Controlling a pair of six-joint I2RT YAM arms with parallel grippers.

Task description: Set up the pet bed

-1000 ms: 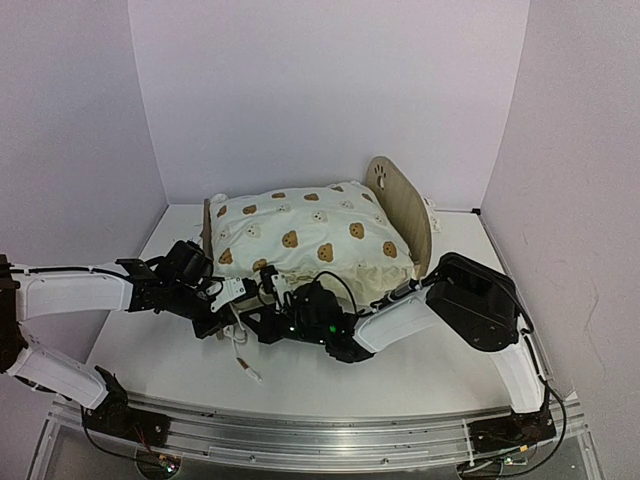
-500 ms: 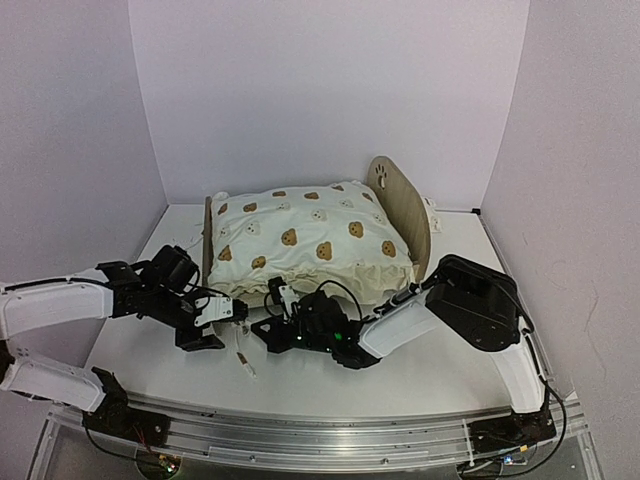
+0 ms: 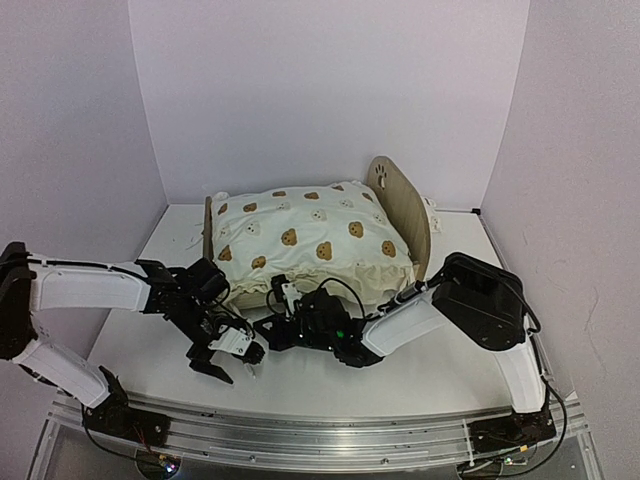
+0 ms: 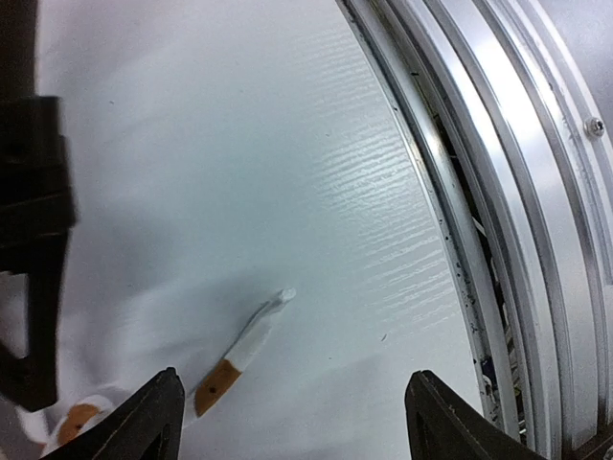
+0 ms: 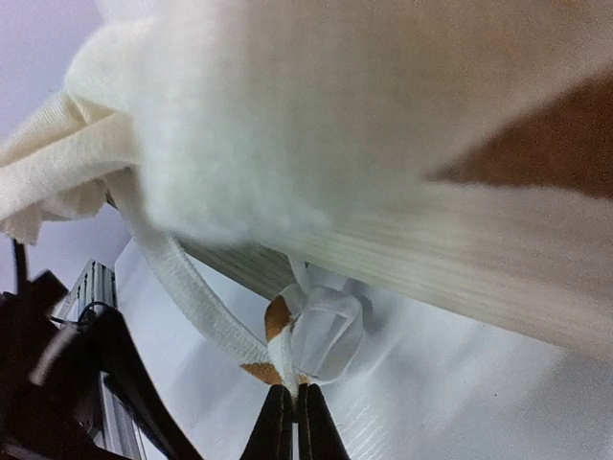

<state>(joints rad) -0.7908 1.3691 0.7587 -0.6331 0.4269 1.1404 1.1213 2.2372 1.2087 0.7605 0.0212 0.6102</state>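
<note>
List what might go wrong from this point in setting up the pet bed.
1. The right gripper has its fingers shut on a cream fabric tie of the cream bear-print ruffled bedding; a hard pull may drag that bedding off the light-wood bed frame.
2. The open left gripper hangs close beside the right one in the top view; they may collide.

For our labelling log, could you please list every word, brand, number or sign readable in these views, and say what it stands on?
Words, brands, numbers: none readable in any view.
Only sign: a paw-print cutout in the headboard of the pet bed.
Bear-face prints on the bedding: pictures only, no lettering.
Tie strap pinched in the right pincer: no lettering visible.
</note>
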